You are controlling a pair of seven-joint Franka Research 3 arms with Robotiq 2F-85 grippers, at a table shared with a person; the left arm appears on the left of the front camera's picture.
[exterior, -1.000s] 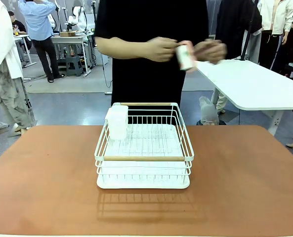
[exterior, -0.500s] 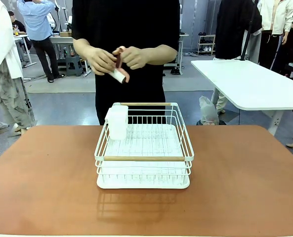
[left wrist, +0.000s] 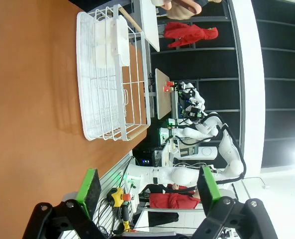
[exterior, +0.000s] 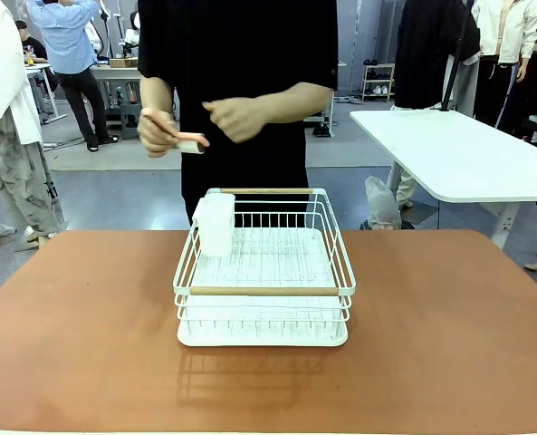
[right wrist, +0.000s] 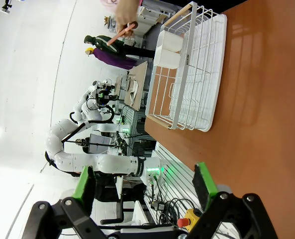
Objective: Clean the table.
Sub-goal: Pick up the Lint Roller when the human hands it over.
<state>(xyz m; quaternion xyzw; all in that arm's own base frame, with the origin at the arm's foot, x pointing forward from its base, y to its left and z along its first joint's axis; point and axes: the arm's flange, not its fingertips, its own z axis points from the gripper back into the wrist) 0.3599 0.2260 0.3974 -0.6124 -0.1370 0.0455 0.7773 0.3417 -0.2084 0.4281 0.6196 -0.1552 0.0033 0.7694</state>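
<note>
I'm seeing left gripper (left wrist: 148, 175) and right gripper (right wrist: 142, 181) spread, empty. I'm judging the table (exterior: 87, 344) rigid, smooth: wiping its top, not grasping.

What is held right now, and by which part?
The person's hand grips a small pink-handled white roller by its handle end. The left gripper and right gripper are open and empty.

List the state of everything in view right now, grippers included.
Left gripper: open, empty.
Right gripper: open, empty.
Table: carries the rack at its middle.
Rack: upright, one white container inside.
Container: upright, rack's far left corner.
Roller: held in a person's hand beyond the table.
</note>
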